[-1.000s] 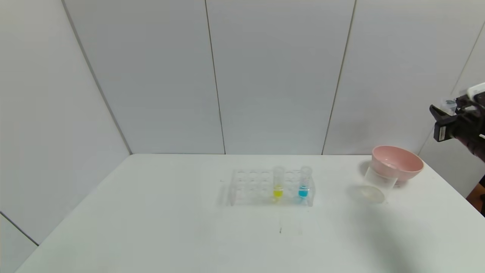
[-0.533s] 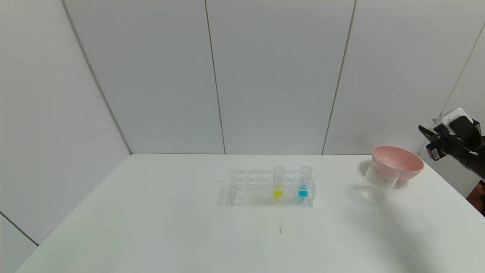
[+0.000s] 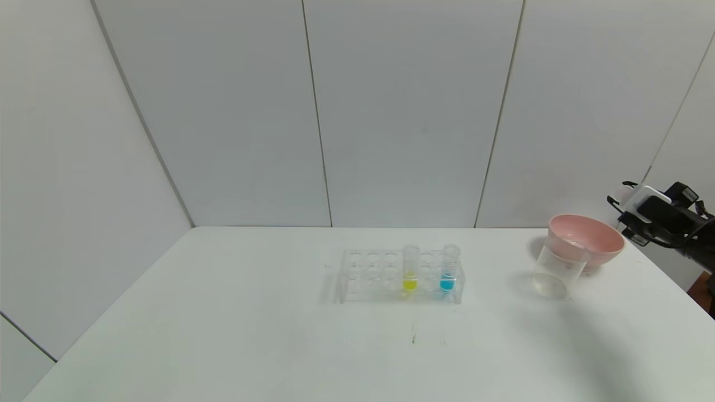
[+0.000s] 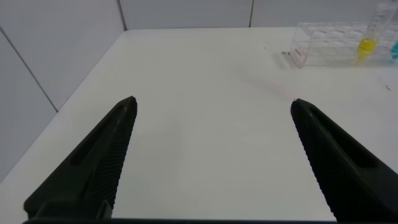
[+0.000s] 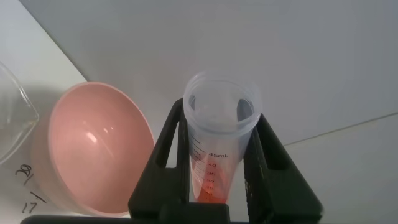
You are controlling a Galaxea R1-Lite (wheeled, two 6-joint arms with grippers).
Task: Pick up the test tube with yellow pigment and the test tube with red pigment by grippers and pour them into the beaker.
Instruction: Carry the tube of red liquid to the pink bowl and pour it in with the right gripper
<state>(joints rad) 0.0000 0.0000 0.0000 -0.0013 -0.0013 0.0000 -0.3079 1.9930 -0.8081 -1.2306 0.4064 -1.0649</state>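
The right end effector point(image 5: 221, 180), clamped on the test tube with red pigment point(image 5: 219, 146), has dropped lower, now just right of the pink bowl point(image 3: 585, 239). The beaker point(image 3: 557, 268) stands touching the bowl's front. The left end effector point(image 4: 214, 162) gapes wide over the table point(image 4: 199, 93). The test tube with yellow pigment point(image 3: 410, 269) stays racked, left of the bowl.

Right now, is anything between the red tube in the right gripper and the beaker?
Yes: the pink bowl sits between the right gripper, which holds the red test tube, and the beaker.
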